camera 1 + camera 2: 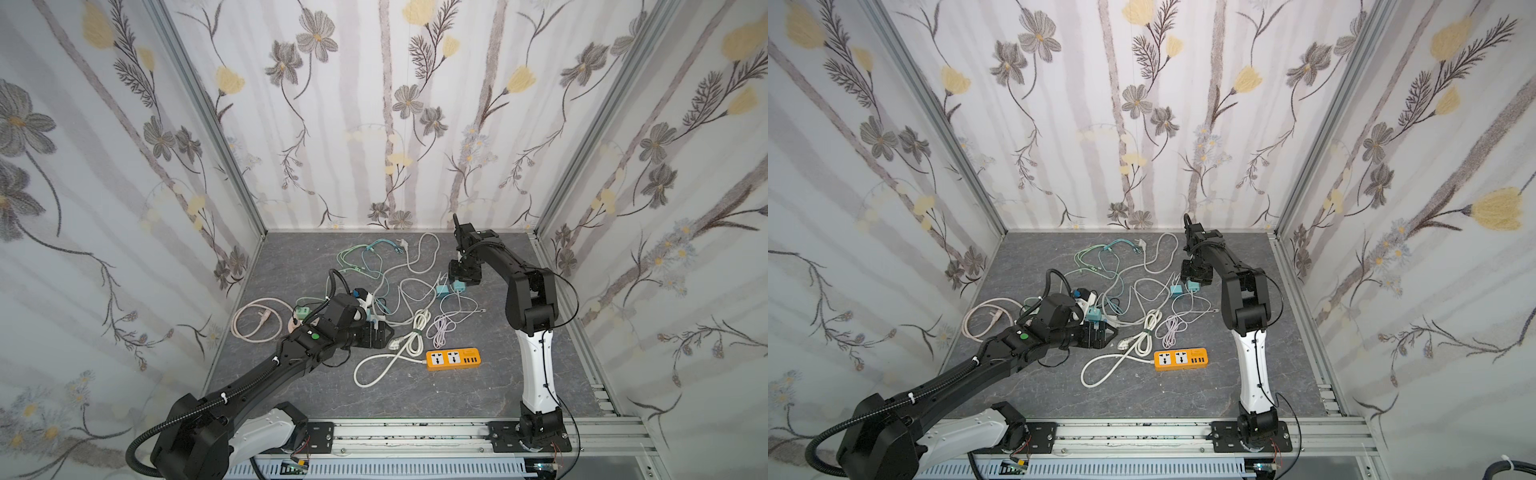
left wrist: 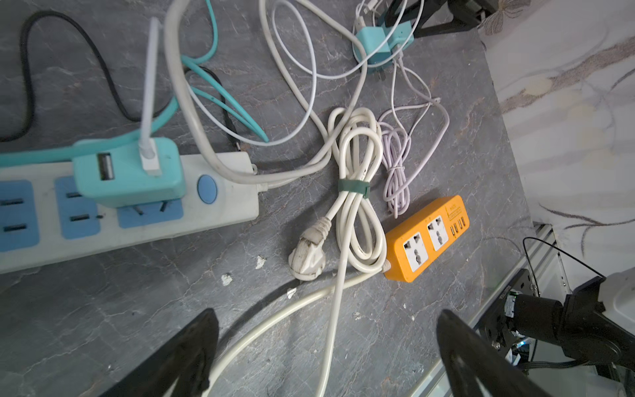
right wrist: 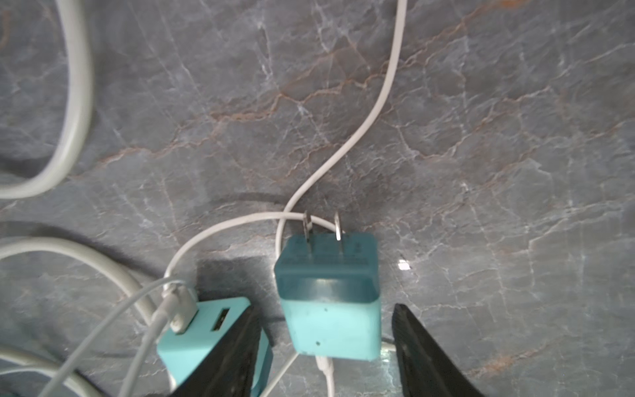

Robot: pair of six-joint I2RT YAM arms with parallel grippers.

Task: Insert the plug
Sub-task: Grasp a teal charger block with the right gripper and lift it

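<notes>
Teal charger plug point(image 3: 331, 323) lies on the counter point(image 3: 481, 137) between the spread fingers point(image 3: 233, 350) of the right hand point(image 3: 324, 309), ungripped. The left hand point(image 2: 326, 312) gapes empty by the white power strip point(image 2: 237, 202). Grasping step, seemingly; next: pinch, lift, align prongs point(image 3: 308, 228).

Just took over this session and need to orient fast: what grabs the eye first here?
A tangle of cords sprawls across the middle of the grey table, with a bright orange power strip at its near edge. Farther back on the right, the right gripper stands with open jaws on either side of a loose teal charger, whose prongs are bare.
</notes>
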